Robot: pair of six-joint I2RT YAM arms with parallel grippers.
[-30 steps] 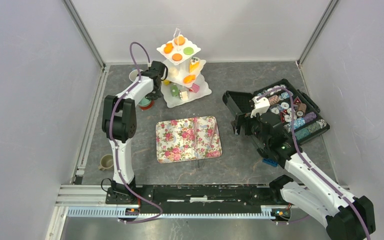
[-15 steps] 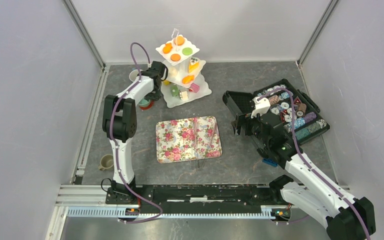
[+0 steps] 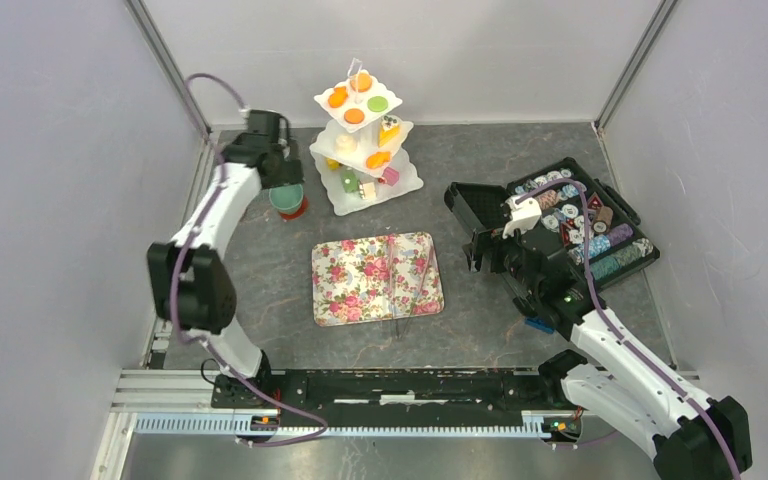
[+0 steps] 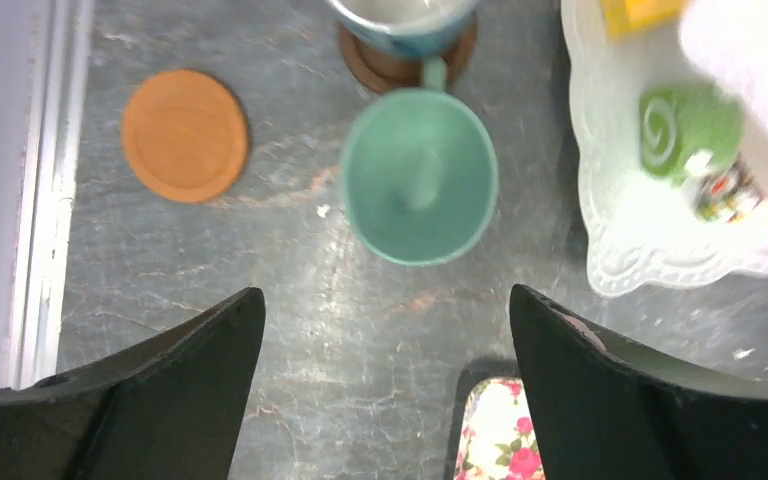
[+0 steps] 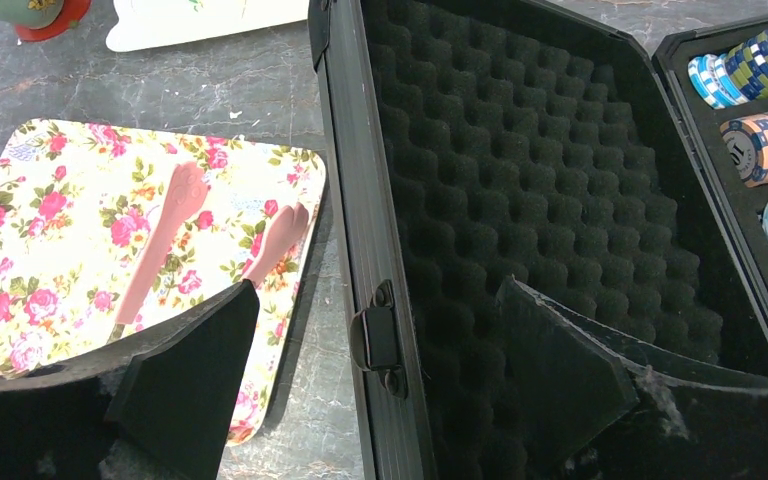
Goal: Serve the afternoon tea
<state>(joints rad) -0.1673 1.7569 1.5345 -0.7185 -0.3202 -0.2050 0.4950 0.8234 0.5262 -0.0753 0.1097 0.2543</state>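
Note:
A teal cup [image 4: 418, 178] stands on the dark floor just ahead of my left gripper [image 4: 385, 295], which hangs above it, open and holding nothing. From above, this cup [image 3: 287, 198] sits on a red saucer [image 3: 298, 212], with the left gripper [image 3: 275, 160] just beyond it. An orange saucer [image 4: 185, 134] lies bare to the left. A second cup [image 4: 405, 20] on a brown saucer [image 4: 380, 68] is cut off by the top edge. The white tiered stand [image 3: 397, 187] carries orange, green and pink cakes. My right gripper [image 5: 378, 290] stands open astride the black case's lid edge.
A floral tray [image 3: 360, 285] with pink tongs [image 3: 415, 268] lies mid-table. The open black case [image 3: 480, 205] of patterned discs stands at the right, with a small blue brick [image 3: 538, 324] in front of it. Grey walls close in at left, right and back.
My left arm has swung left and away from the tiered stand, and its gripper has gone from shut to open. The teal cup now shows uncovered. The right arm has not moved.

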